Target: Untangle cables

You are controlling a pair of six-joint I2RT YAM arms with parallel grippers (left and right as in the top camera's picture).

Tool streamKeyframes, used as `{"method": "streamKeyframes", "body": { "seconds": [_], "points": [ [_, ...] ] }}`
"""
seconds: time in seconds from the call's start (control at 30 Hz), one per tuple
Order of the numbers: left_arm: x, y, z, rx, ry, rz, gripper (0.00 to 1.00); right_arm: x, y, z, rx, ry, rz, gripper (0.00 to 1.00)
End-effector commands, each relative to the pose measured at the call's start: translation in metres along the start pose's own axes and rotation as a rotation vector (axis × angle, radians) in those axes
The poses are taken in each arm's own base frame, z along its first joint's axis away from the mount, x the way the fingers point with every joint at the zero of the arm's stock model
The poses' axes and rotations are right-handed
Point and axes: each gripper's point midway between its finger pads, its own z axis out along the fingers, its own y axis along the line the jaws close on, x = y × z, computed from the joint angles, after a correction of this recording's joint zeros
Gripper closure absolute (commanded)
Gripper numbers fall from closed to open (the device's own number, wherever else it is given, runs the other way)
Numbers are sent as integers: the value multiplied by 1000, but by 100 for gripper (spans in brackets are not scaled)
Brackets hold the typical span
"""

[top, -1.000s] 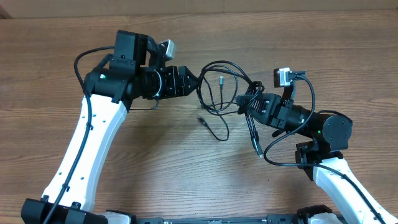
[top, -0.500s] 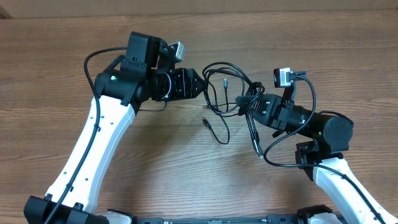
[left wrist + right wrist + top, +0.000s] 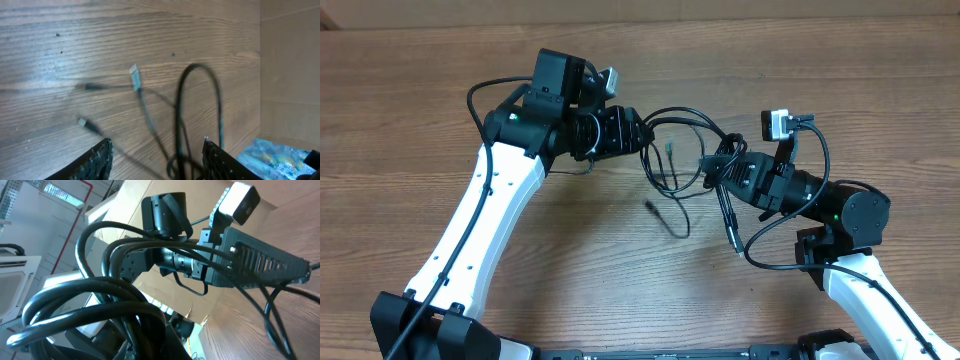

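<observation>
Several limp, light cables (image 3: pixel 177 115): my right gripper (image 3: pixel 718 166) clamped their bundle; left gripper (image 3: pixel 642 135) stood with jaws apart. Best hold judged on the side of the loop.

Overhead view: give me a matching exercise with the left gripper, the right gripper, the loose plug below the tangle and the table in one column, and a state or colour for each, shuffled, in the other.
Column one:
1. left gripper
2. right gripper
3. loose plug
4. table

Column two:
A. brown wood grain
B. shut on the cables
C. open, straddling a loop of cable
D. free, held by neither gripper

Pairs: 1-C, 2-B, 3-D, 4-A
</observation>
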Motion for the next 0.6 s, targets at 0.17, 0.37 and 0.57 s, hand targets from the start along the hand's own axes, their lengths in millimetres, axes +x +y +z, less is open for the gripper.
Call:
{"method": "streamKeyframes", "body": {
  "seconds": [0.17, 0.37, 0.57],
  "points": [
    [-2, -15, -1, 61, 3, 3, 55, -3, 7, 1, -13, -2, -30, 96],
    [5, -22, -2, 103, 42, -5, 53, -3, 7, 1, -13, -5, -29, 96],
    [14, -19, -2, 95, 77, -31, 60, -4, 7, 1, -13, -9, -29, 96]
  ]
}}
